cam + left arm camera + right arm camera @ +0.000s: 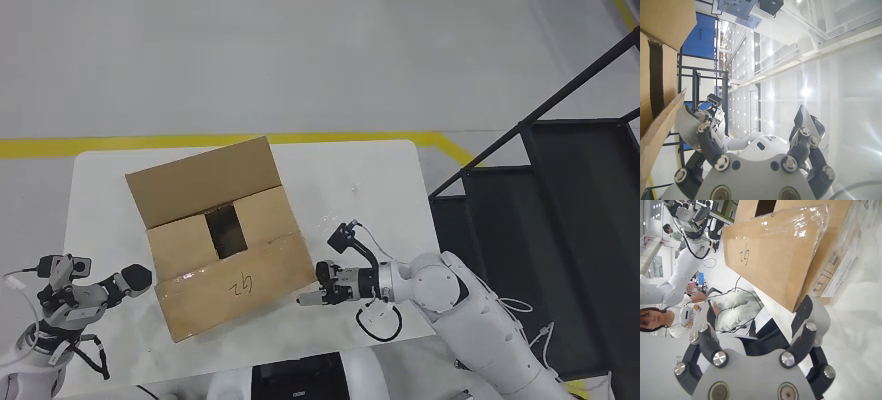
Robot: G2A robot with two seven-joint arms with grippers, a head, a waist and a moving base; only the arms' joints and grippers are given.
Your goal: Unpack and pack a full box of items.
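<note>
One cardboard box (225, 285), one table (350, 180)

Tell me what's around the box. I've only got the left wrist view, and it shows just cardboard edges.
Observer: The cardboard box sits on the white table, with its far flap thrown open.
Operator: Give me the right claw.
Observer: The right claw is open, beside the right corner of the near flap.
Operator: Now the box's inside.
Observer: A dark gap shows between the inner flaps; the contents can't be made out.
</note>
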